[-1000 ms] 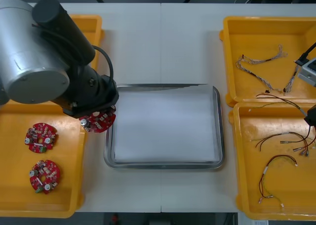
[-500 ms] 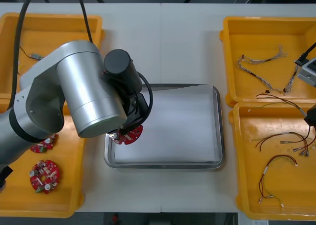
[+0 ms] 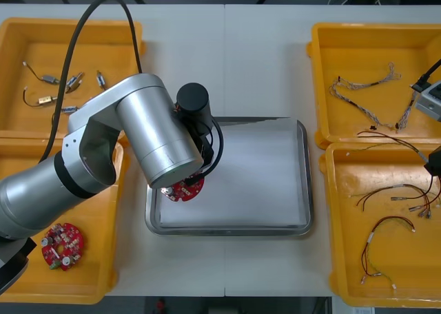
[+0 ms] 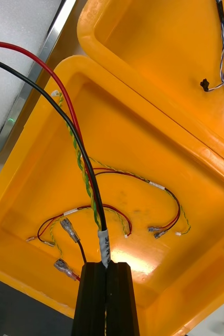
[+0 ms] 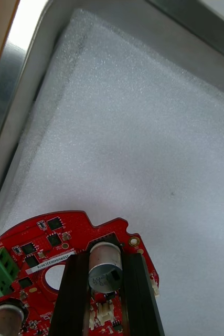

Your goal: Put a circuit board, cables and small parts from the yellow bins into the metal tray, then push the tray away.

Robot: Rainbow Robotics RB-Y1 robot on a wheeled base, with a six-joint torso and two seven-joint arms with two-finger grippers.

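Observation:
My left gripper is shut on a round red circuit board and holds it low over the front left part of the metal tray. In the left wrist view the black fingers clamp the board at a silver can-shaped part, just above the tray's white foam. My right gripper waits at the right edge over the near right yellow bin. In the right wrist view its fingers are shut on a red and black cable that rises out of the bin.
Another board lies in the near left bin. Small metal parts sit in the far left bin. Twisted blue and white cables lie in the far right bin, and red cables in the near right one.
The left arm has carried the board from over the left bin's edge rightwards into the tray and brought it lower. The right gripper has stayed where it was.

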